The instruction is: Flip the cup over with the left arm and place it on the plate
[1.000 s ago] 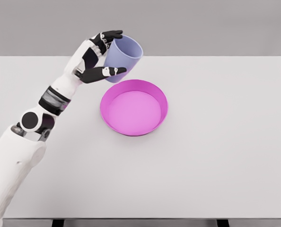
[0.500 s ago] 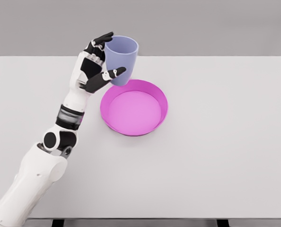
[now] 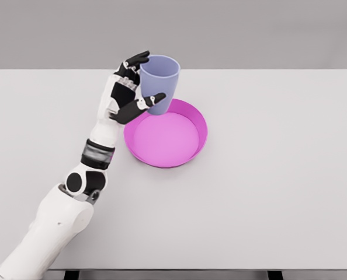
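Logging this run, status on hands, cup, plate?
Left hand shut on cup, mouth up, held over plate's far-left rim. Right arm out of view. Nothing in the way.

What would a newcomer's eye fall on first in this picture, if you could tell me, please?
Most likely the bright pink plate near the middle of the pale table. Next comes the lilac cup, held upright, mouth up, in the left hand over the plate's far left rim. The white arm reaches up to it from the lower left.
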Controlling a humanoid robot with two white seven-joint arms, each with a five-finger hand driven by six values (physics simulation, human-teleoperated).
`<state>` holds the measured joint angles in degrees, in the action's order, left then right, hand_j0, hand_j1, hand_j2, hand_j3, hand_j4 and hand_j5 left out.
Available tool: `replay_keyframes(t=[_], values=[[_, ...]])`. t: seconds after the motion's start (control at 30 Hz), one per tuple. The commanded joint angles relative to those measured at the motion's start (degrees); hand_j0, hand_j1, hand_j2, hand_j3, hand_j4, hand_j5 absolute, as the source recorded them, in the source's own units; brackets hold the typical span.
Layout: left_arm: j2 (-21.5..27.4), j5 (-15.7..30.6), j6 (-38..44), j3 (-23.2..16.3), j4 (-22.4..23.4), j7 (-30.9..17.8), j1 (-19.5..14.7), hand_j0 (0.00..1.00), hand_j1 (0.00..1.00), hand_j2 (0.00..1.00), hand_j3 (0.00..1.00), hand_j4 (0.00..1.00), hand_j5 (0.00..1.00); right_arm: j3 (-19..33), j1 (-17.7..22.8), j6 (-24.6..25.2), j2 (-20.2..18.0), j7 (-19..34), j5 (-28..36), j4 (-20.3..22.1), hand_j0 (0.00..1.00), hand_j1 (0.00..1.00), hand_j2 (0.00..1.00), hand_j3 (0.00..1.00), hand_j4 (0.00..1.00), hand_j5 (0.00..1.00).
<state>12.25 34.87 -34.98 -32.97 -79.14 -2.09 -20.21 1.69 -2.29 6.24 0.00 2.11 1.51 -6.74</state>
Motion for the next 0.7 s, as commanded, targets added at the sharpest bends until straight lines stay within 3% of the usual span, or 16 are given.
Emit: replay_keyframes(t=[0.0, 0.1, 0.67], values=[[-0.9, -0.2, 0.0, -0.4, 0.7, -0.1, 0.0, 0.53, 0.53, 0.53, 0.53, 0.53, 0.53, 0.0, 0.0, 0.0, 0.0, 0.0, 0.0, 0.0, 1.00, 1.00, 1.00, 1.00, 1.00, 1.00], [-1.4, -0.1, 0.0, -0.9, 3.5, -0.5, 0.1, 0.53, 0.53, 0.53, 0.53, 0.53, 0.53, 0.0, 0.0, 0.0, 0.0, 0.0, 0.0, 0.0, 1.00, 1.00, 1.00, 1.00, 1.00, 1.00], [-2.1, -0.2, 0.0, -2.1, 4.3, -0.3, 1.7, 0.52, 0.52, 0.52, 0.52, 0.52, 0.52, 0.0, 0.0, 0.0, 0.0, 0.0, 0.0, 0.0, 1.00, 1.00, 1.00, 1.00, 1.00, 1.00]])
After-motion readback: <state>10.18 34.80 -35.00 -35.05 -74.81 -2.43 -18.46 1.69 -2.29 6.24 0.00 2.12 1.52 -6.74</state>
